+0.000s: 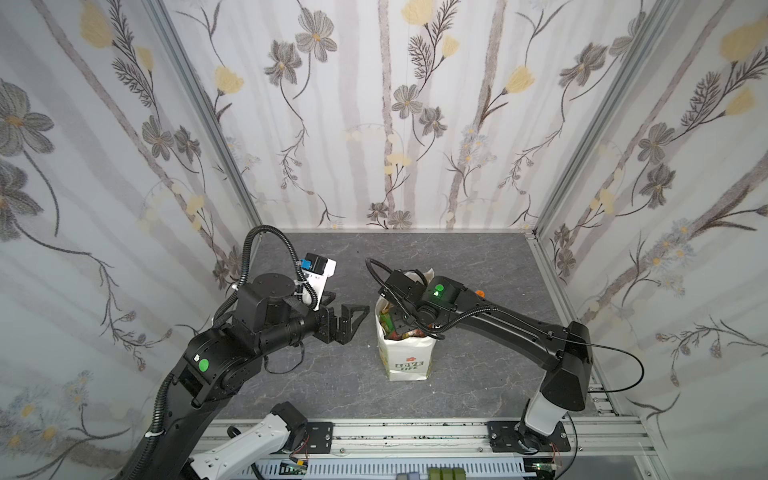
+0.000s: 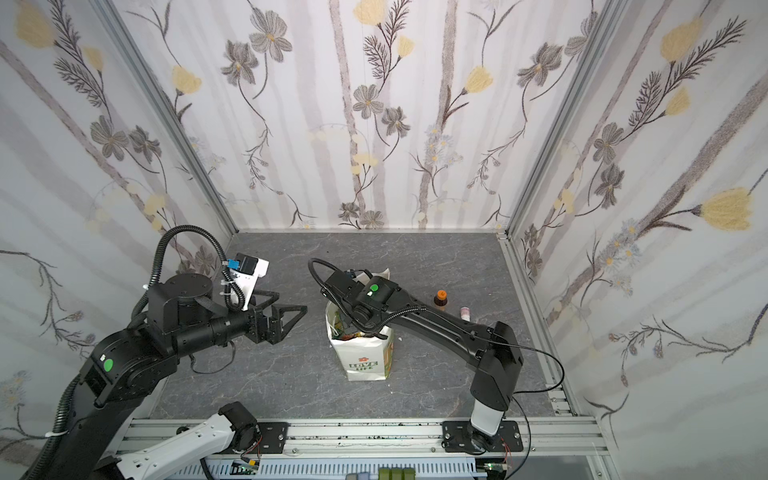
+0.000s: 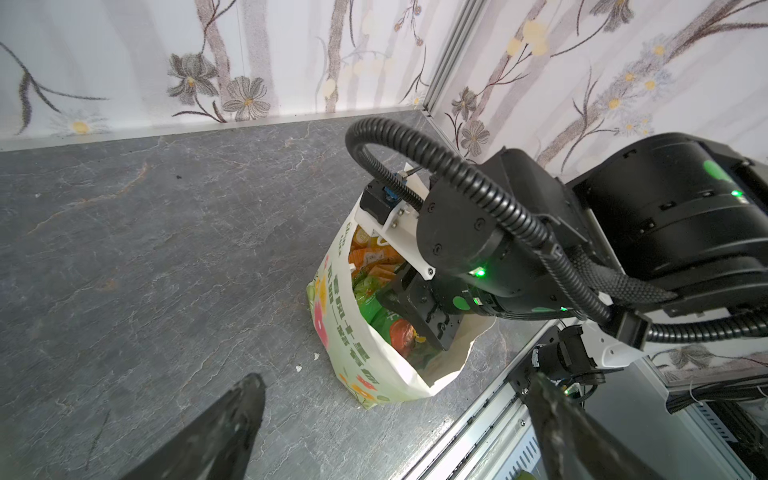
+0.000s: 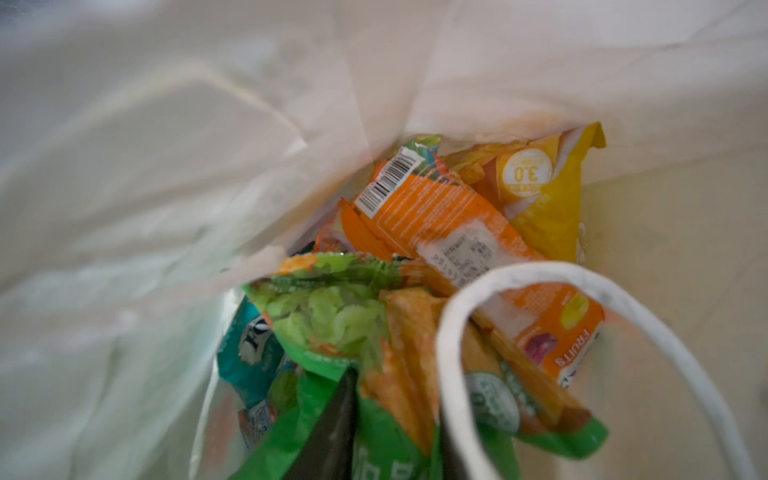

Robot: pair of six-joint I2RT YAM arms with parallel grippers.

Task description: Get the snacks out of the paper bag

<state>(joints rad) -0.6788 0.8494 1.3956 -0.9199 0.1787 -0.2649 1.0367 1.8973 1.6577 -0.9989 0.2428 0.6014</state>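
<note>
The white paper bag [image 1: 405, 361] [image 2: 365, 361] [image 3: 345, 353] stands upright mid-table with its green "LOVE LIFE" print facing the front. Its mouth is open and the snacks [image 1: 390, 326] [image 3: 372, 266] fill it. My right gripper [image 4: 397, 399] reaches down inside the bag, closing on a green snack packet [image 4: 332, 316]. Around it lie an orange packet [image 4: 436, 216], a yellow one [image 4: 540, 195] and a teal one [image 4: 245, 349]. A white string handle [image 4: 582, 282] loops in front of the right finger. My left gripper [image 1: 347, 305] [image 2: 286, 303] [image 3: 397, 378] hangs open and empty, left of the bag.
A small brown bottle with an orange cap [image 2: 440, 299] and a tiny white-and-pink container [image 2: 464, 311] stand right of the bag, behind my right arm. Flowered walls close in three sides. An aluminium rail [image 1: 415, 432] runs along the front edge.
</note>
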